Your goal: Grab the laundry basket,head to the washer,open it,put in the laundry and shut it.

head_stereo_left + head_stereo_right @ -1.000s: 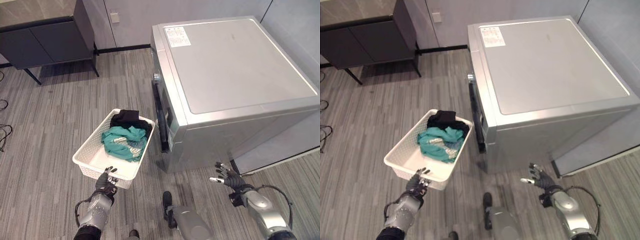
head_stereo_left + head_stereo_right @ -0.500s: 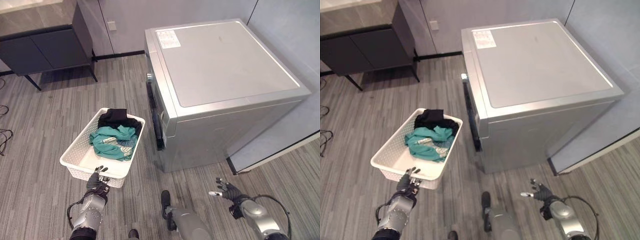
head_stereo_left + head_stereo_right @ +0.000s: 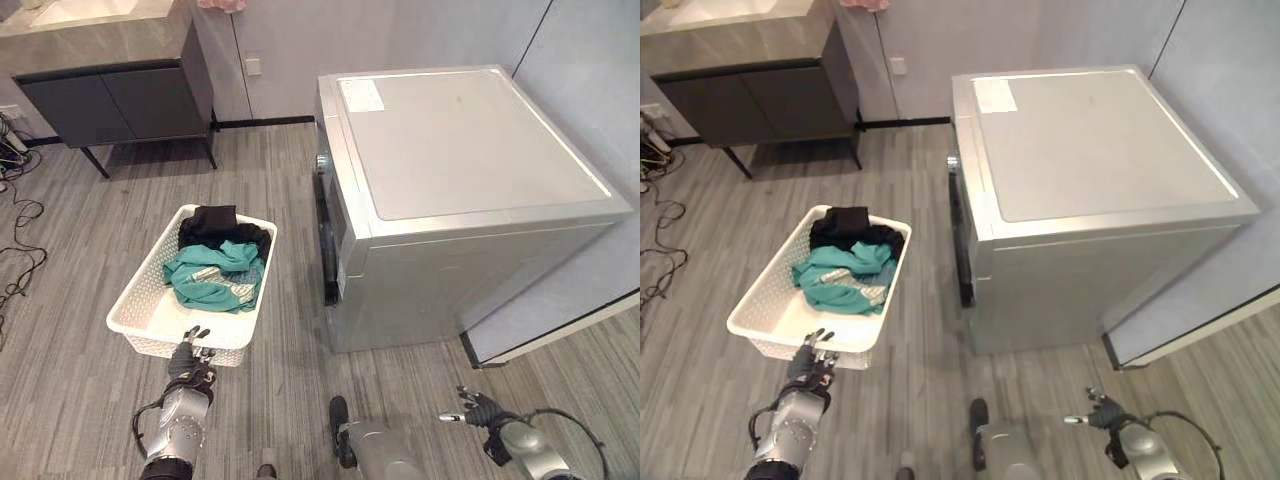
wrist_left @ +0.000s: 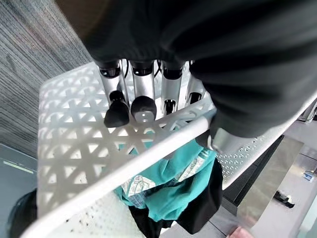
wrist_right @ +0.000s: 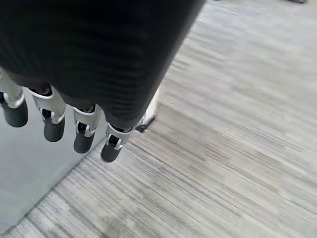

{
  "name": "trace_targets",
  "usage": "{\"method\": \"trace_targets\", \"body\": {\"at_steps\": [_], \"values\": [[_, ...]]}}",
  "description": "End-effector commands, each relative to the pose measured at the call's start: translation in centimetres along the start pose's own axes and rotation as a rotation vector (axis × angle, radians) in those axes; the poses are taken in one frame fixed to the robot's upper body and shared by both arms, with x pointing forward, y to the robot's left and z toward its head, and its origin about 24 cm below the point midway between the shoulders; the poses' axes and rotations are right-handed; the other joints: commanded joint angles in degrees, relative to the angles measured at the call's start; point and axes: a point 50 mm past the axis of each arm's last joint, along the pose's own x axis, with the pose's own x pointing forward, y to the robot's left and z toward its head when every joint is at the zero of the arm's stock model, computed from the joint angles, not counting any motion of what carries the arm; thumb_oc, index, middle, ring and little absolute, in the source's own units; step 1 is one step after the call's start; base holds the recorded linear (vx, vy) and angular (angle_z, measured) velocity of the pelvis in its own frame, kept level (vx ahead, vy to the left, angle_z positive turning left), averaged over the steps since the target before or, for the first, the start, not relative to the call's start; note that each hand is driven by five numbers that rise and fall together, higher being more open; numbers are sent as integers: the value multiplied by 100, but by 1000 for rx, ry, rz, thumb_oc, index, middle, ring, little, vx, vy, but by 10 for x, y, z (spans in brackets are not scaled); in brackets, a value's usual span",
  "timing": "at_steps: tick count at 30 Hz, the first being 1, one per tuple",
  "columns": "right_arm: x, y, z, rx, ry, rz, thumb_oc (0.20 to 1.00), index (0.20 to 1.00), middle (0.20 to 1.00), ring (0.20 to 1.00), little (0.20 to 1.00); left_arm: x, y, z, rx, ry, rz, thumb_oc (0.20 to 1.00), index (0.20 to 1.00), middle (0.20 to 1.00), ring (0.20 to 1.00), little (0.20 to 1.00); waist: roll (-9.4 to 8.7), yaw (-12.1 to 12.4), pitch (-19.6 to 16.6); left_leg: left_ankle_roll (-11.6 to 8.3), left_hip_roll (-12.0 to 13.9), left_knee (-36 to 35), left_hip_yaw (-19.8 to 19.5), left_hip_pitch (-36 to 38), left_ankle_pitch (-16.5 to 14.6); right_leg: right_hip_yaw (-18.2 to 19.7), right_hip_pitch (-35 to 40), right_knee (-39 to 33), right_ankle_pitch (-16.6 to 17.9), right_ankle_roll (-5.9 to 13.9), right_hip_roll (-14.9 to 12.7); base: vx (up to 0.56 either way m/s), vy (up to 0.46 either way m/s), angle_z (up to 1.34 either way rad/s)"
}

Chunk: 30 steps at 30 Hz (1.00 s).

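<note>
My left hand clenches the laundry basket rim to carry it washer-ward, while my right hand hangs released, fingers relaxed.

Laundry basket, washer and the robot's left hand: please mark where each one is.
laundry basket (image 3: pixel 135 318): left eye view, bare white floor inside the basket.
washer (image 3: pixel 470 145): left eye view, flat grey top.
left hand (image 3: pixel 189 362): left eye view, back of hand at the basket's near rim.

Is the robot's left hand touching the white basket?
Touching. In the left wrist view, the left hand has its fingers curled against the laundry basket wall and its thumb over the rim, gripping it.
</note>
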Motion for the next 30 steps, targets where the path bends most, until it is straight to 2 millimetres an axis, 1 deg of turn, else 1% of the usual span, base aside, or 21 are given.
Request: {"method": "trace_targets", "body": {"at_steps": [1,2,3,4,5,7,8,9,11,12,14,17,20,21,22,23,24,26,27,28,30], "values": [[-3,10,-6,36,-13,22,1000,1000,1000,1000,1000,0,-73,90,-8,-390,-362,200,200,200,200,200,-107,-309,57,415,-458,1059,-277,-167,-792,1903,103,-140,674,1064,-675,-43,68,8],[-3,11,-5,38,-17,26,1000,1000,1000,1000,1000,1,-71,90,4,-392,-354,200,200,200,200,200,-127,-247,96,455,-461,1268,-196,-223,-887,1630,86,-120,635,946,-792,-57,79,24],[-4,12,-5,13,-20,33,1000,1000,1000,1000,1000,0,-65,93,23,-404,-339,200,200,200,200,200,-70,-68,128,451,-413,1522,-79,-326,-942,773,147,-129,313,789,-998,-54,55,12],[-3,11,-3,0,-26,37,1000,1000,1000,1000,1000,-1,-64,96,11,-416,-336,200,200,200,200,200,-124,-95,93,453,-447,1490,-11,-349,-982,660,174,-246,418,812,-1096,0,0,0],[-2,12,-2,-8,-20,46,1000,1000,1000,1000,1000,-1,-59,101,0,-435,-319,200,200,200,200,200,-207,-87,72,441,-443,1546,83,-329,-1052,626,121,-355,594,852,-1105,2,-69,-54],[-1,14,-12,4,27,44,1000,1000,1000,1000,1000,-1,-58,103,-25,-440,-314,200,200,200,200,200,-245,-82,51,371,-387,1673,39,-384,-1003,870,138,-475,787,992,-1032,26,-67,-54],[0,12,-10,-26,30,41,1000,1000,1000,1000,1000,-1,-52,104,-48,-447,-285,200,200,200,200,200,-285,-74,44,352,-389,1646,24,-362,-1002,955,129,-558,1007,1060,-1007,31,-38,-2],[1,11,-7,-59,24,46,1000,1000,1000,1000,1000,-1,-46,107,-52,-450,-269,200,200,200,200,200,-313,-70,40,349,-369,1564,41,-321,-1017,993,124,-620,1115,1101,-998,22,-26,8],[1,9,-5,-80,17,52,1000,1000,1000,1000,1000,0,-44,108,-44,-450,-261,200,200,200,200,200,-335,-84,27,351,-341,1501,47,-284,-1041,1003,115,-662,1151,1118,-998,12,-15,-2],[-1,7,-9,-74,27,45,1000,1000,1000,1000,1000,2,-42,108,-47,-452,-243,200,200,200,200,200,-384,-117,10,362,-317,1456,93,-229,-1077,970,121,-740,1151,1127,-1002,29,-33,1],[-1,8,-11,-76,34,46,1000,1000,1000,1000,1000,2,-42,109,-52,-453,-241,200,200,200,200,200,-399,-112,8,366,-318,1420,109,-200,-1079,966,142,-769,1154,1133,-1000,0,0,0],[-1,10,-17,-97,63,54,1000,1000,1000,1000,1000,1,-40,108,-73,-455,-232,200,200,200,200,200,-430,-80,-42,373,-308,1251,145,-69,-1056,960,185,-779,1054,1142,-943,18,-11,-15],[-2,16,-26,-81,97,69,1000,1000,1000,1000,1000,-1,-42,120,-81,-502,-234,200,200,200,200,200,-416,-119,-181,370,-297,1033,166,111,-1037,977,207,-787,933,1144,-887,58,0,-14],[-2,16,-26,-81,97,69,1000,1000,1000,1000,1000,-1,-42,120,-81,-502,-234,200,200,200,200,200,-416,-119,-180,370,-296,1023,167,119,-1033,977,211,-789,932,1144,-886,67,-8,-3],[-4,22,-32,-84,110,90,1000,1000,1000,1000,1000,-2,-43,134,-87,-552,-226,200,200,200,200,200,-390,-154,-264,351,-266,815,182,270,-1001,976,213,-821,897,1158,-849,72,-13,-4],[-5,25,-34,-88,112,103,1000,1000,1000,1000,1000,-3,-44,141,-84,-576,-222,200,200,200,200,200,-381,-171,-297,343,-242,737,193,337,-988,987,218,-832,886,1158,-829,105,-20,-2],[-7,29,-38,-89,123,121,1000,1000,1000,1000,1000,-5,-49,154,-85,-627,-228,200,200,200,200,200,-365,-197,-347,336,-229,679,187,389,-969,1007,231,-863,870,1165,-801,70,-14,-7],[-8,31,-42,-94,139,132,1000,1000,1000,1000,1000,-9,-62,174,-92,-699,-251,200,200,200,200,200,-344,-227,-408,324,-197,557,212,481,-929,1022,259,-938,864,1178,-769,66,-27,-11],[-8,32,-43,-92,148,137,1000,1000,1000,1000,1000,-12,-72,191,-90,-755,-267,200,200,200,200,200,-332,-251,-476,313,-174,455,237,543,-893,1048,295,-1014,893,1187,-748,51,-34,-7],[-8,33,-43,-91,147,138,1000,1000,1000,1000,1000,-12,-72,191,-90,-756,-268,200,200,200,200,200,-337,-245,-469,313,-173,439,241,554,-885,1050,300,-1021,898,1187,-746,44,-29,-3],[-8,33,-44,-93,157,137,1000,1000,1000,1000,1000,-14,-83,205,-95,-802,-294,200,200,200,200,200,-312,-278,-525,298,-145,357,279,619,-850,1074,326,-1074,910,1196,-727,30,-23,-6]]}}
